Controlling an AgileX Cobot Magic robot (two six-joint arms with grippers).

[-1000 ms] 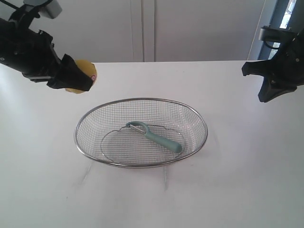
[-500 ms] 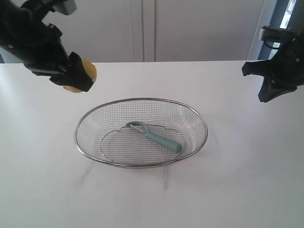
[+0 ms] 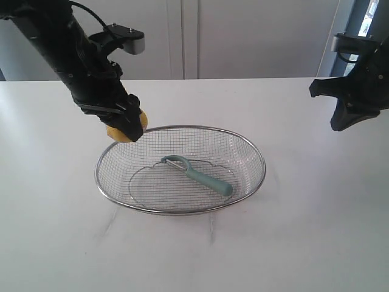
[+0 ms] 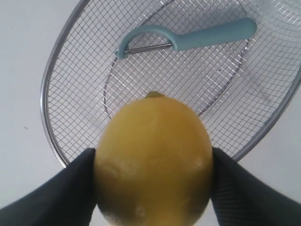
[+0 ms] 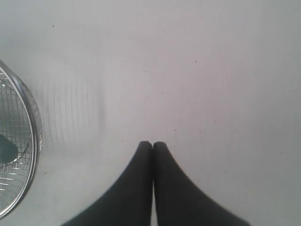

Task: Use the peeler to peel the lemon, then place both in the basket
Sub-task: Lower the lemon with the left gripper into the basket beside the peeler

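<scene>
Black fingers (image 4: pixel 56 197) of the left gripper (image 3: pixel 129 123) press against both sides of the lemon (image 4: pixel 153 160), spread wide enough to take its full width. The fruit fills the gap between them, and its small pointed tip faces away from the wrist camera. In the exterior view only a sliver of yellow shows beneath the gripper, which points down and hangs at the far left part of the basket's rim. The lemon does not touch the wire there.

Below and beyond the lemon lies the basket (image 3: pixel 180 127), a wide oval of silver mesh sitting on the white table (image 3: pixel 316 231). The peeler (image 3: pixel 197 175) lies flat on the basket floor near the middle. Its looped head and blade are toward the left, and its pale teal handle runs to the right and toward the near side. It is apart from the lemon and the left gripper.

The right gripper (image 5: pixel 152 146) is well away on the right, raised above bare table. Its two black fingers are pressed together with nothing between them. From its wrist camera only part of the basket shows, off to one side, with the end of the peeler's handle in it.
</scene>
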